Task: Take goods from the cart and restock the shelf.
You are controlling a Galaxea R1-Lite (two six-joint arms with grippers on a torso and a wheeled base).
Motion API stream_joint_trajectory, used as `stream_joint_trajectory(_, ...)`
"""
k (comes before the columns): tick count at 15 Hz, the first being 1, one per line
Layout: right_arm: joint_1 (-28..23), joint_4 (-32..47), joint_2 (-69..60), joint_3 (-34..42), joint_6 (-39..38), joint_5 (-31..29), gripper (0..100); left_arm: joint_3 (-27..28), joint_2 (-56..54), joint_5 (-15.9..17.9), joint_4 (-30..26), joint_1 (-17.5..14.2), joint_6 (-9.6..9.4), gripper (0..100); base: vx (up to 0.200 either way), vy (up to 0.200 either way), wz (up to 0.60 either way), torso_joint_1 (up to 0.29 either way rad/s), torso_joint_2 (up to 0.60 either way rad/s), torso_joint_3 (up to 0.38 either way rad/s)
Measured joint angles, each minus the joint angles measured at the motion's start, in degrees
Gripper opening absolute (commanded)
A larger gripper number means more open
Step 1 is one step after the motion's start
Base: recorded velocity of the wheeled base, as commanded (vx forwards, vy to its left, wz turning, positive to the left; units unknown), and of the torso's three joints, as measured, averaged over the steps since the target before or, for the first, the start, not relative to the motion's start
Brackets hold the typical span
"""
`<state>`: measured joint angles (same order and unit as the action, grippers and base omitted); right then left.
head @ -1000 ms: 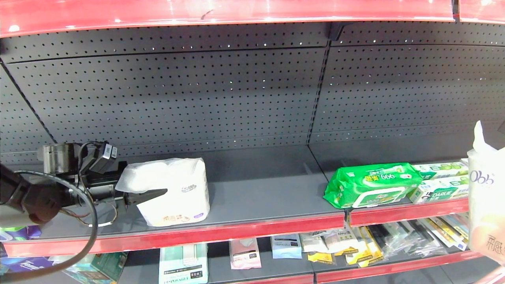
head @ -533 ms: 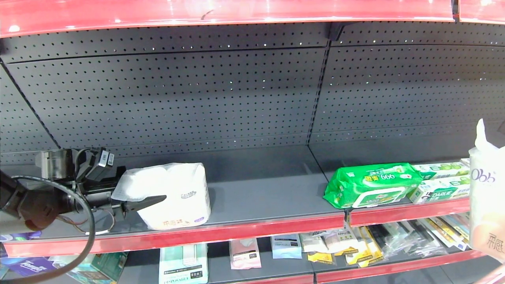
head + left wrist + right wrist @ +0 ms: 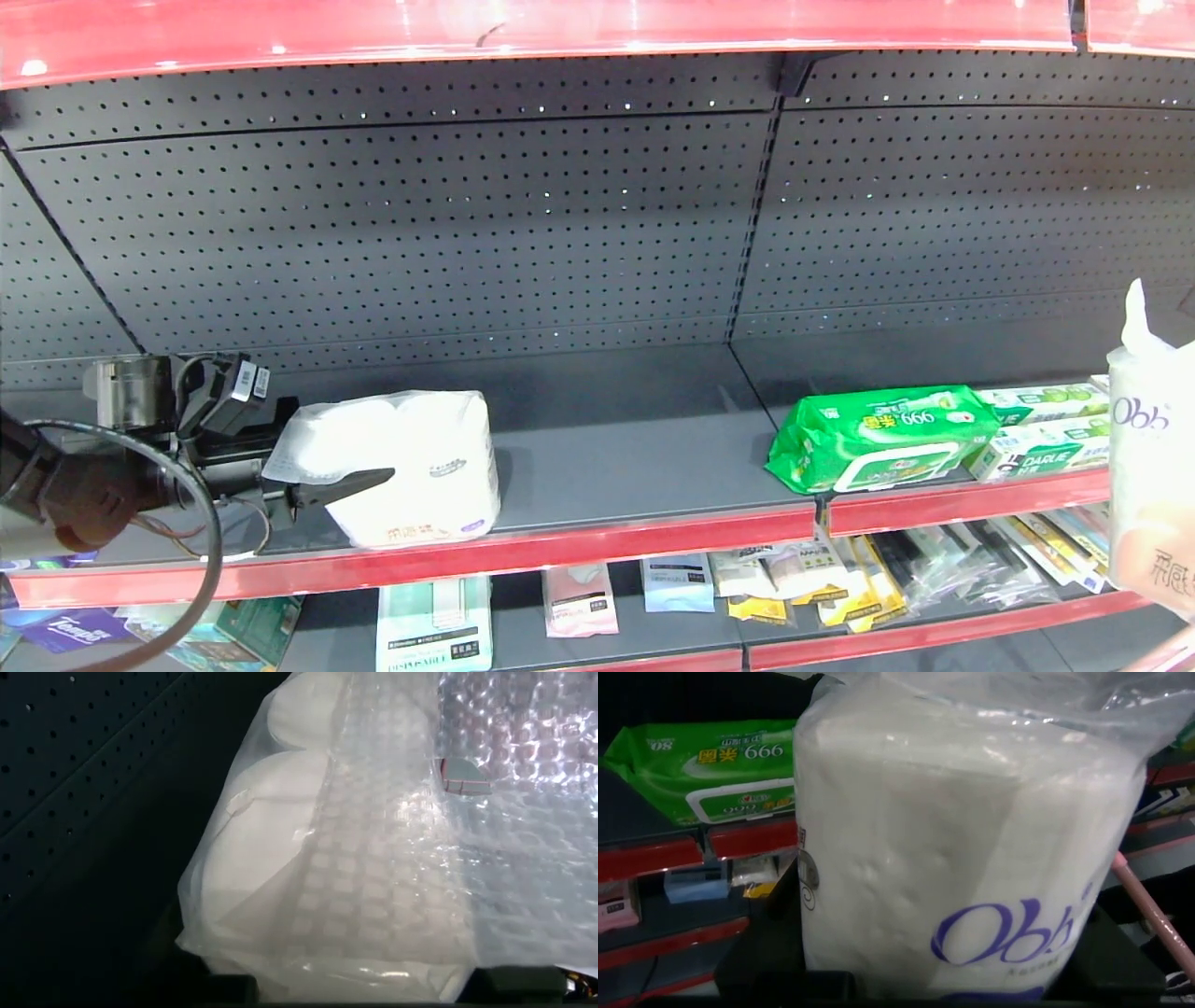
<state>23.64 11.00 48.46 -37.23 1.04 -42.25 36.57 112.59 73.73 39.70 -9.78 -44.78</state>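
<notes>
A white tissue pack in clear wrap stands on the grey shelf board, near its left end. My left gripper is shut on the pack's left side, with one dark finger across its front. The left wrist view shows the same pack very close. At the far right, in front of the shelf, a second white tissue pack with blue lettering hangs upright. My right gripper is shut on this pack from below.
A green wipes pack and green-and-white boxes lie on the right part of the shelf. The stretch between the white pack and the wipes is bare. The red-edged lower shelf holds several small packets. A perforated back panel stands behind.
My left gripper has lowered the white tissue pack a little, and it now rests on the shelf board. The right arm and its pack have stayed still.
</notes>
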Motion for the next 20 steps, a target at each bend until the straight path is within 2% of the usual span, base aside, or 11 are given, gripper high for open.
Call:
stream_joint_trajectory(12, 0.0, 0.0, 1.0, -0.1, 0.0, 0.1, 0, 0.0, -0.1, -0.5, -0.2, 0.0, 0.16, 0, 0.000, 0.000, 0.00, 0.000, 0.00, 0.000)
stream_joint_trajectory(13, 0.0, 0.0, 1.1, -0.1, 0.0, 0.1, 0, 0.0, -0.1, -0.5, -0.2, 0.0, 0.05, 100, 0.000, 0.000, 0.00, 0.000, 0.00, 0.000)
stream_joint_trajectory(15, 0.0, 0.0, 1.1, -0.1, 0.0, 0.1, 0, 0.2, -0.1, -0.6, -0.2, 0.1, -0.22, 100, 0.000, 0.000, 0.00, 0.000, 0.00, 0.000)
stream_joint_trajectory(17, 0.0, 0.0, 1.1, -0.1, 0.0, 0.0, 0, -0.2, -0.4, -0.6, -0.4, 0.1, 0.72, 100, 0.000, 0.000, 0.00, 0.000, 0.00, 0.000)
stream_joint_trajectory(20, -0.1, 0.0, 1.1, -0.1, 0.0, 0.0, 0, -0.9, -1.6, -0.6, -0.3, 0.0, 0.94, 100, 0.000, 0.000, 0.00, 0.000, 0.00, 0.000)
